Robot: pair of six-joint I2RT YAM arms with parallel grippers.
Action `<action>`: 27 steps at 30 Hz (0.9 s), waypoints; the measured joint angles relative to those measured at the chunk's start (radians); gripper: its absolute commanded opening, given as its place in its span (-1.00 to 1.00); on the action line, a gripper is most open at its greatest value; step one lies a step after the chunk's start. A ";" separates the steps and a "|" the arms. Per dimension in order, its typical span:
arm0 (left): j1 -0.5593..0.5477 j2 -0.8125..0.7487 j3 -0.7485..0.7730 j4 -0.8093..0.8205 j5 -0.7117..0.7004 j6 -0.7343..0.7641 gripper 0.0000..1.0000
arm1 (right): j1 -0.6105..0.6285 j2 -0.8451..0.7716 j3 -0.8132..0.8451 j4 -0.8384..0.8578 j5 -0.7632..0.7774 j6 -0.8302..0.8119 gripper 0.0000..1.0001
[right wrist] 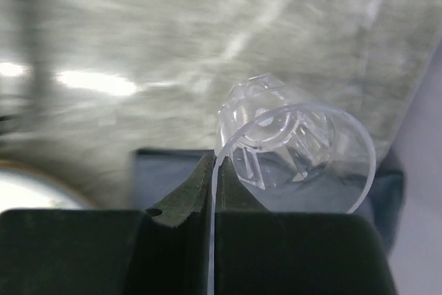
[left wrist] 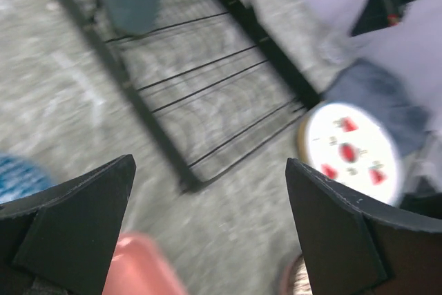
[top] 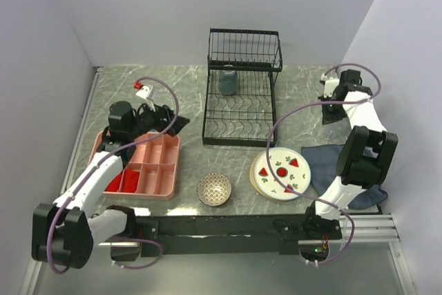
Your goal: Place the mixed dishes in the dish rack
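Note:
The black wire dish rack (top: 242, 112) stands mid-table with a blue-grey cup (top: 228, 81) in it. The white watermelon plate (top: 280, 173) lies on the tan plate (top: 253, 170). The pinkish-brown bowl (top: 214, 189) sits near the front. My left gripper (top: 181, 124) is open and empty, left of the rack (left wrist: 173, 81), above the pink tray's corner (left wrist: 141, 267). A blue patterned bowl (left wrist: 17, 176) shows at the left edge of that view. My right gripper (top: 331, 112) is shut (right wrist: 213, 160) on the rim of a clear cup (right wrist: 297, 150), held over the table just behind the cloth.
A pink compartment tray (top: 145, 164) with red pieces lies at the left under my left arm. A dark blue-grey cloth (top: 338, 170) lies at the right beside the plates. White walls close in the table on three sides.

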 measured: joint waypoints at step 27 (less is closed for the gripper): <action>-0.105 0.772 0.245 0.758 0.485 -0.908 0.93 | 0.322 -0.325 -0.296 0.805 -1.062 1.022 -1.00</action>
